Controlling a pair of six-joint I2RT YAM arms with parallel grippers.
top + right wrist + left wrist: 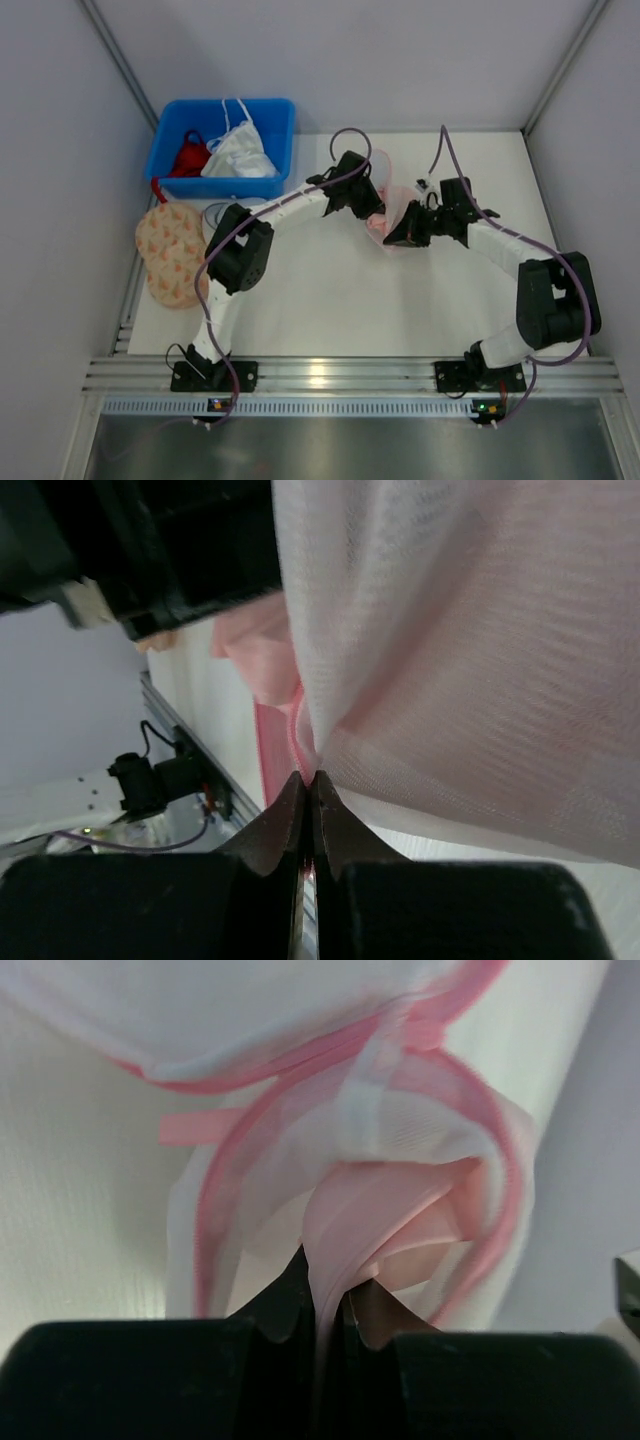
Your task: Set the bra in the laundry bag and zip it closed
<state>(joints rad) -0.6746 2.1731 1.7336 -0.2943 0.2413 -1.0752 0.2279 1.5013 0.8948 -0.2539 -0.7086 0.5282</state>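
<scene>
Left claw [325,1295] pinches bra [390,1205]: soft, limp, light. Right claw [310,792] clamps laundry bag [480,650]; floppy mesh, I'd grip rim.

A robotics lab test cell. Plain grey panel walls [60,150] on aluminium posts enclose a white counter [330,300]. A slotted aluminium rail [340,375], nearer than the left end effector [372,212], carries both arm bases. A blue bin [215,150] of garments sits to its left.
</scene>
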